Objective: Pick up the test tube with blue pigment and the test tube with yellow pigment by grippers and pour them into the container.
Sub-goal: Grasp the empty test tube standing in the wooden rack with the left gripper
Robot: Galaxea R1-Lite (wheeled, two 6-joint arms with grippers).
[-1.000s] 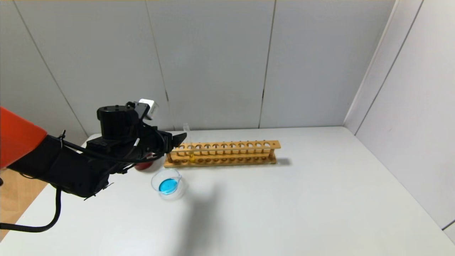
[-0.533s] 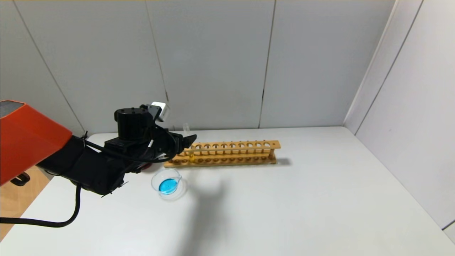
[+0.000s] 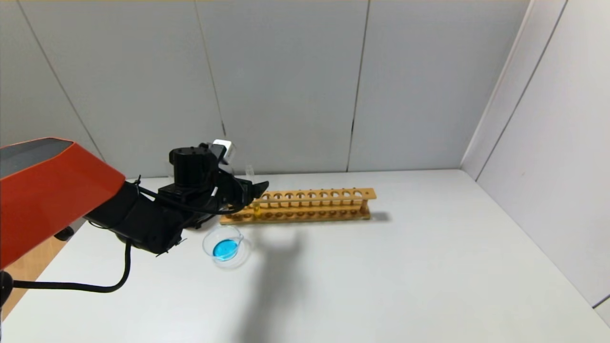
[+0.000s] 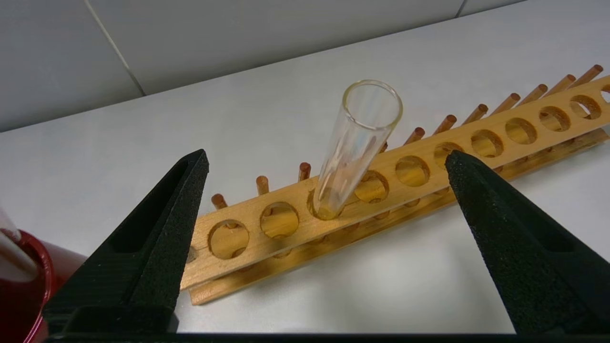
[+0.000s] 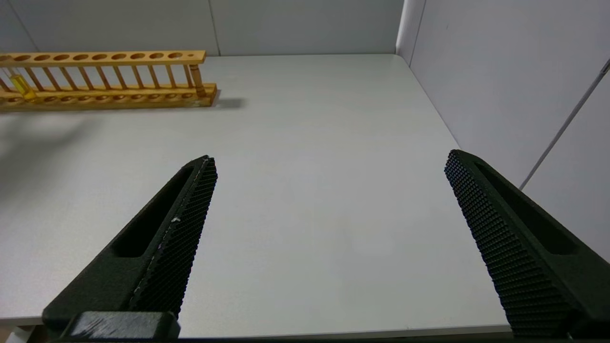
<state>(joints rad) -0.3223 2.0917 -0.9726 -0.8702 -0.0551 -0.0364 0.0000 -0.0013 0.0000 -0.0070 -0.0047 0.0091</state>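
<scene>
We see a white table [image 3: 381, 267] walled by grey panels [image 3: 286, 85]. Beside the rack [image 3: 310, 206], our left gripper [image 4: 324, 181] gapes empty around the yellow tube [image 4: 355, 143]; the dish [image 3: 225, 247] holds blue in front.

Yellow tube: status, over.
Left gripper open, lined up on yellow tube, no contact. Tube upright in rack. Right gripper open, parked over bare table. Dish holds blue liquid. Nothing in the way.

Head view looks down across the table [image 3: 381, 267]; both wrist views share its rack [image 4: 476, 143].
</scene>
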